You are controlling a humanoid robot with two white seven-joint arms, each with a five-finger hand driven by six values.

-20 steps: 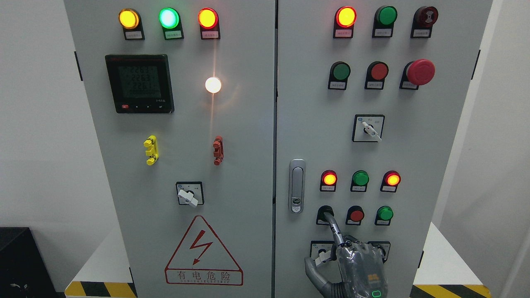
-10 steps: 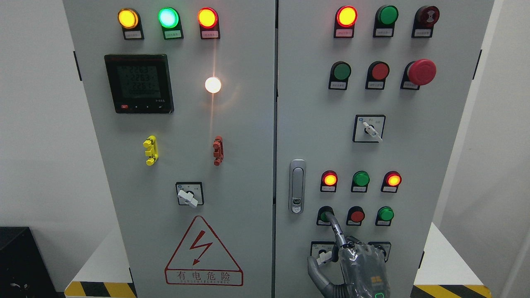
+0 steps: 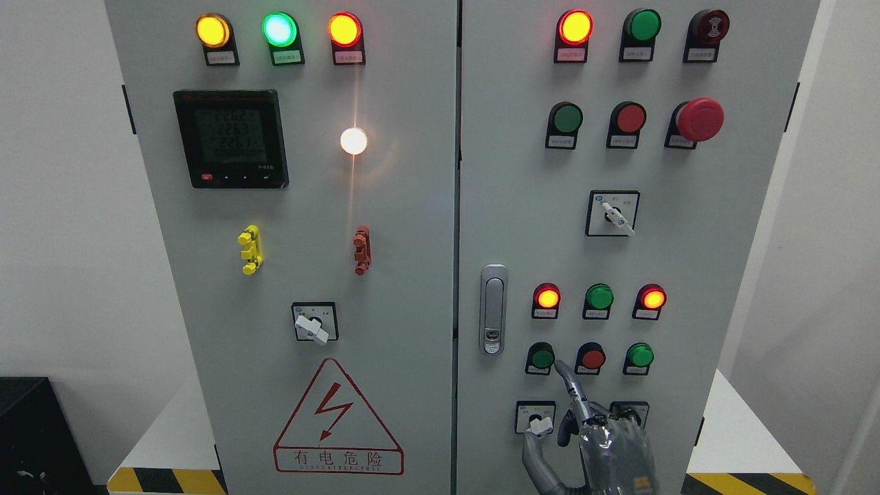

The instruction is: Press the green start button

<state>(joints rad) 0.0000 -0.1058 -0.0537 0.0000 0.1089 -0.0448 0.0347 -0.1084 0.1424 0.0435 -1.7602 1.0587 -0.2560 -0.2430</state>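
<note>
The green button (image 3: 542,358) sits first in the lower row on the cabinet's right door (image 3: 522,172), fully in sight. My right hand (image 3: 572,411) rises from the bottom edge below that row. Its index finger (image 3: 565,377) points up, the other fingers are curled, and it holds nothing. The fingertip is just below and right of the green button, a small gap apart from it, between it and the red button (image 3: 592,357). No left arm shows.
A second green button (image 3: 641,355) ends the same row. Above it are red, green and red lamps (image 3: 599,297). A rotary switch (image 3: 537,418) sits beside my thumb, a door handle (image 3: 492,309) to the left, and a red mushroom stop (image 3: 700,118) high up.
My index fingertip, which lay over the green button, has drawn back down and to the right. The button now shows in full. The hand sits slightly lower in the picture.
</note>
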